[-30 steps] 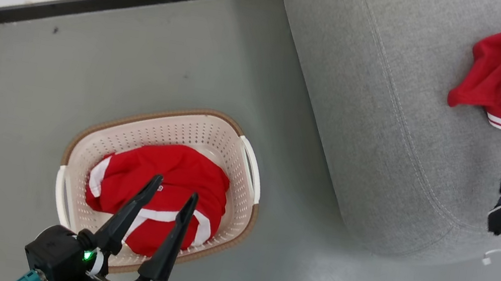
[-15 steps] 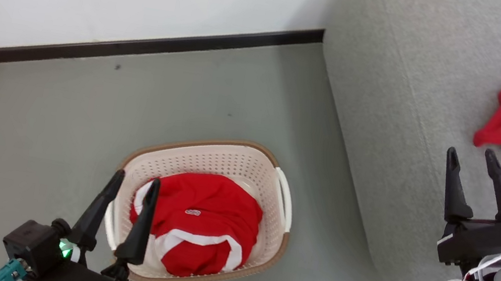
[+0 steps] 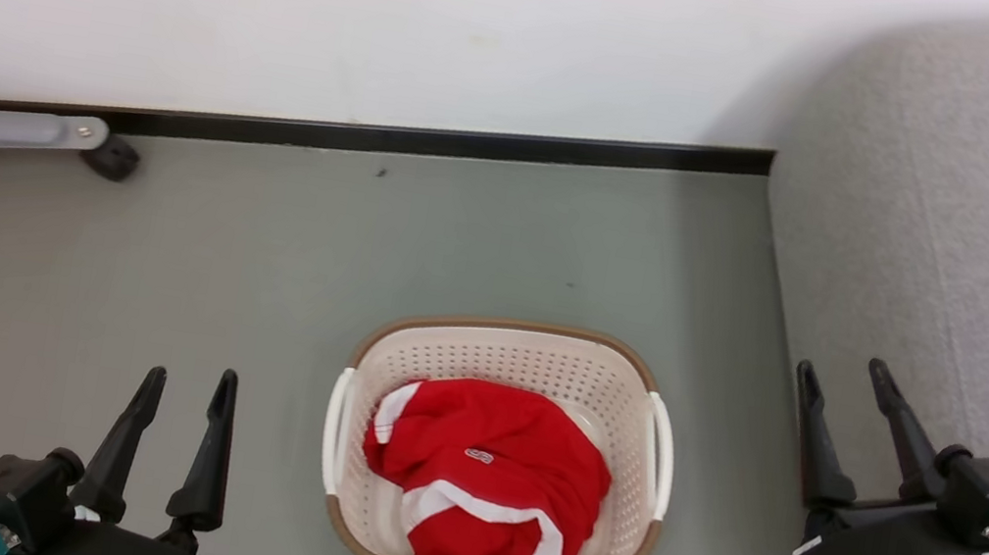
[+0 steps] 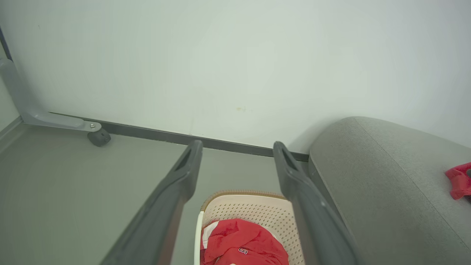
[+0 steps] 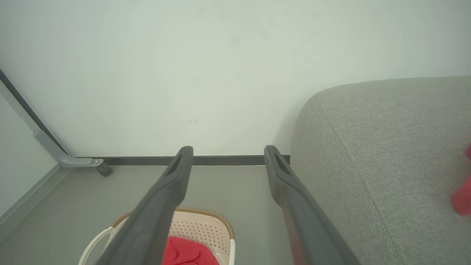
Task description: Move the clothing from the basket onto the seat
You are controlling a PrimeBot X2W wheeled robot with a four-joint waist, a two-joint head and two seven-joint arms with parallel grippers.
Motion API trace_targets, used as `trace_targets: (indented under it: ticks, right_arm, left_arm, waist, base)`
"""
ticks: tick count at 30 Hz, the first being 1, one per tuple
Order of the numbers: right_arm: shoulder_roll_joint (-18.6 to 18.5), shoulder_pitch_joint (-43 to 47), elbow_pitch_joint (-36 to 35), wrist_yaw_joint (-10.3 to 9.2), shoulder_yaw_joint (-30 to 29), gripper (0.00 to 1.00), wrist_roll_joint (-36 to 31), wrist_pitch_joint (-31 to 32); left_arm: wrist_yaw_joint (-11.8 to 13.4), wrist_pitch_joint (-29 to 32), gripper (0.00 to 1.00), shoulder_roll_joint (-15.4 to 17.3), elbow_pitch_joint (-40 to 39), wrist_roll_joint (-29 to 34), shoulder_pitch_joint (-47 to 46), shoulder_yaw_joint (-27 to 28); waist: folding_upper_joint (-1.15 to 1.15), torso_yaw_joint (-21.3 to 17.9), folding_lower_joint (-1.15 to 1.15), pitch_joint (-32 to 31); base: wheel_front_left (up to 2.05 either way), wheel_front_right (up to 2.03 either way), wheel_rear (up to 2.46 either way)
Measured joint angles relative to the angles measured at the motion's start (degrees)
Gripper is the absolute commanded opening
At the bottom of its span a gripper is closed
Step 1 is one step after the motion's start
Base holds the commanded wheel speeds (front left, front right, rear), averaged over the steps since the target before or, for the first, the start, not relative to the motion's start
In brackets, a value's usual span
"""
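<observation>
Left gripper (image 3: 191,374), right gripper (image 3: 842,366): my jaws wide apart, empty. Clothing (image 3: 483,474) in basket (image 3: 506,327), lower centre: likely light, limp, slick. I'd pinch a bunched fold near the white stripe.

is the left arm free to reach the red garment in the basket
Probably yes: the left end effector is open and empty beside the basket, whose top is open, and the red garment lies uncovered inside.

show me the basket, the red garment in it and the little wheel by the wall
basket (image 3: 511,360): head view, on its perforated far wall.
red garment (image 3: 511,484): head view, mid-fabric, near the small white logo.
wheel (image 3: 113,157): head view, on the dark caster itself.
</observation>
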Motion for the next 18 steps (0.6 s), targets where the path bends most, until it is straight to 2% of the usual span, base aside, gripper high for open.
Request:
trace_targets:
  ticks: [9, 18]
  right_arm:
    - [1.7, 3.0, -0.6, 0.42, 2.0, 1.0, -0.5, 0.0]
    - [2.8, 3.1, -0.5, 0.43, 3.7, 1.0, -1.4, 0.0]
  left_arm:
    - [0.2, 0.0, 1.0, -0.2, 2.7, 0.0, 0.9, 2.8]
    - [0.2, 0.0, 1.0, -1.4, 2.9, 0.3, 3.3, 5.0]
  waist:
    - [0.0, 5.3, 0.0, -2.6]
    - [0.0, 7.0, 0.0, -5.1]
  base:
    - [0.0, 0.0, 0.0]
    - [0.0, 0.0, 0.0]
